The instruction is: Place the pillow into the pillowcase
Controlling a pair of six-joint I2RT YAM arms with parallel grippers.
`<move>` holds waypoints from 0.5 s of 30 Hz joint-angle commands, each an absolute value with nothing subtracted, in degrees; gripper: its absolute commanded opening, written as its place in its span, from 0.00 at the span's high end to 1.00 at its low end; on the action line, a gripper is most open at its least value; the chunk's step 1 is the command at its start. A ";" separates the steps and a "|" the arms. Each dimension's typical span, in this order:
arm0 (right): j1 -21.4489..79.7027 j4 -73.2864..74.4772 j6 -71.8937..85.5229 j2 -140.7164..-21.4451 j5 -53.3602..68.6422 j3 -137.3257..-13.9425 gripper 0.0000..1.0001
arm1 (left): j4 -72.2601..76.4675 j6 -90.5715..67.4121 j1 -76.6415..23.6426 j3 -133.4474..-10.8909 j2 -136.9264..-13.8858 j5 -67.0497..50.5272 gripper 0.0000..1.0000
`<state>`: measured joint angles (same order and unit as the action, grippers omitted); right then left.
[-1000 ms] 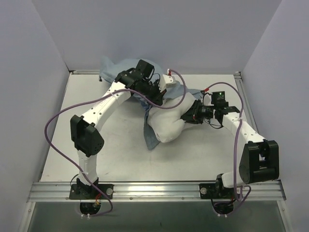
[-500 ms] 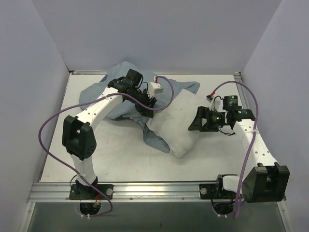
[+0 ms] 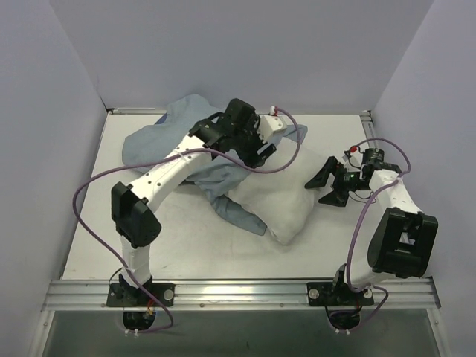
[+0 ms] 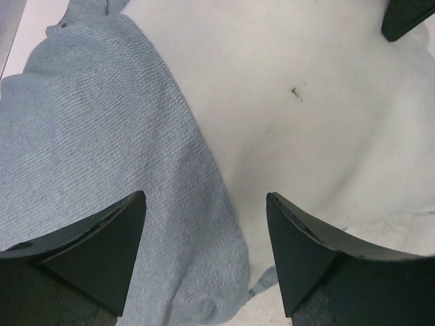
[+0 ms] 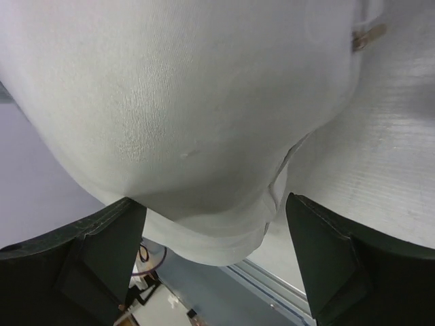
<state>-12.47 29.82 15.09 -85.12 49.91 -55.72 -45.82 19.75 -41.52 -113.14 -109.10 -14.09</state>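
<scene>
On the table (image 3: 186,253), the right gripper (image 3: 316,192) has withdrawn from the pillow (image 3: 279,208).

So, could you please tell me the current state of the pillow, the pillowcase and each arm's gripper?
pillow: lying flat, mostly uncovered.
pillowcase: crumpled and limp, overlapping one side of the pillow.
left gripper: open, empty, over the pillowcase's edge where it meets the pillow.
right gripper: open, empty, facing the pillow's end, one finger over its edge in the top view.
</scene>
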 commanded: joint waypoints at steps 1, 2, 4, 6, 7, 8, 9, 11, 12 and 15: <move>-13.62 28.66 19.06 -85.51 53.00 -57.05 0.13 | -44.56 20.13 -44.82 -118.28 -114.95 -0.45 0.21; -13.54 26.39 20.29 -85.87 53.87 -56.52 0.14 | -44.47 20.39 -45.96 -119.17 -116.18 4.96 0.21; -12.92 23.57 22.66 -87.35 54.66 -55.12 0.14 | -44.38 21.44 -46.93 -121.02 -119.96 9.38 0.23; -12.48 20.22 24.69 -88.24 55.20 -54.76 0.15 | -44.47 22.75 -47.37 -124.71 -123.29 14.92 0.24; -11.96 19.52 24.87 -89.11 55.20 -54.76 0.16 | -44.47 23.37 -47.46 -125.85 -124.35 17.20 0.26; -11.69 18.99 24.79 -89.64 55.20 -54.93 0.18 | -44.56 23.99 -47.29 -127.77 -125.24 21.05 0.29; -11.60 18.90 24.70 -90.17 55.11 -55.02 0.21 | -44.56 25.39 -46.85 -128.66 -126.29 22.92 0.32; -11.43 18.90 24.52 -91.14 54.85 -54.93 0.24 | -44.47 26.63 -46.06 -130.16 -126.47 24.52 0.38; -11.43 18.72 24.61 -91.40 54.93 -54.84 0.27 | -44.47 27.24 -45.18 -130.34 -125.87 25.22 0.40; -10.73 17.93 24.96 -92.20 54.58 -54.58 0.32 | -44.56 28.64 -44.30 -130.52 -124.64 25.84 0.45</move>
